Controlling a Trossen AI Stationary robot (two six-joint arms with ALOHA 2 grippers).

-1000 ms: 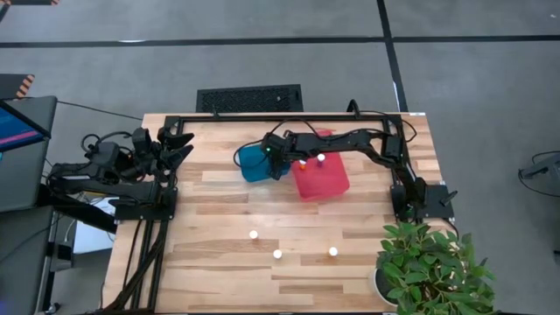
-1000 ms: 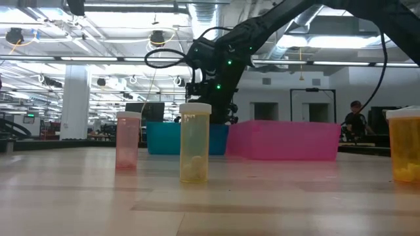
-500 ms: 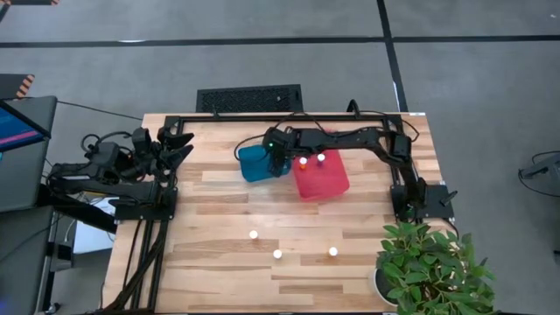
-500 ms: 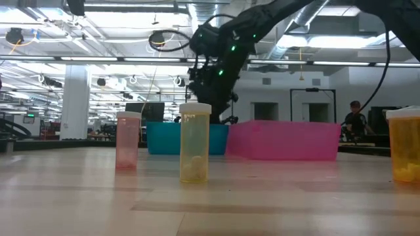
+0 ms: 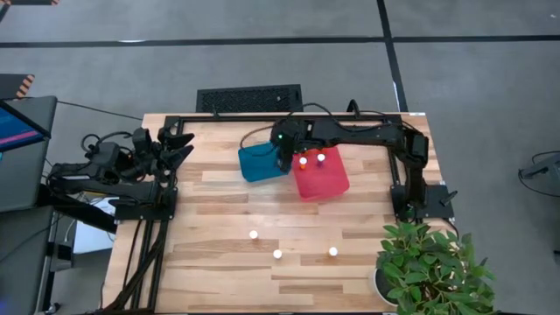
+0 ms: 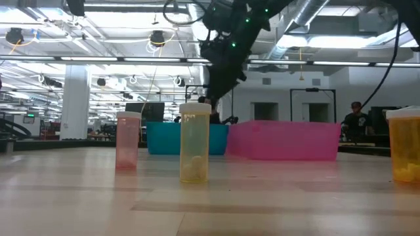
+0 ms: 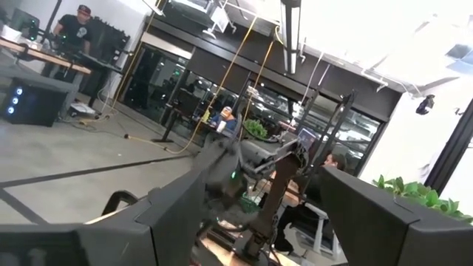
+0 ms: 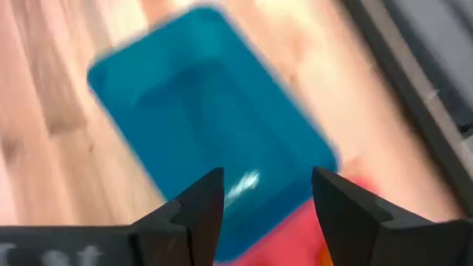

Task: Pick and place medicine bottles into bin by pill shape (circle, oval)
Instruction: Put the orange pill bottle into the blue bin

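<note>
Right claw point(image 8: 262, 214) hung above the blue bin point(image 5: 261, 163) near the worktop's far edge, fingers apart, nothing between them. Left claw point(image 5: 179, 144) parked at the left edge. Three medicine bottles point(image 5: 277, 254) stood toward the near edge; next move: fetch one.

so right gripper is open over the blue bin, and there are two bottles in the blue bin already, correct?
Not quite. The two white-capped bottles sit in the red bin, as the high view shows. The right gripper is open over the blue bin.
</note>
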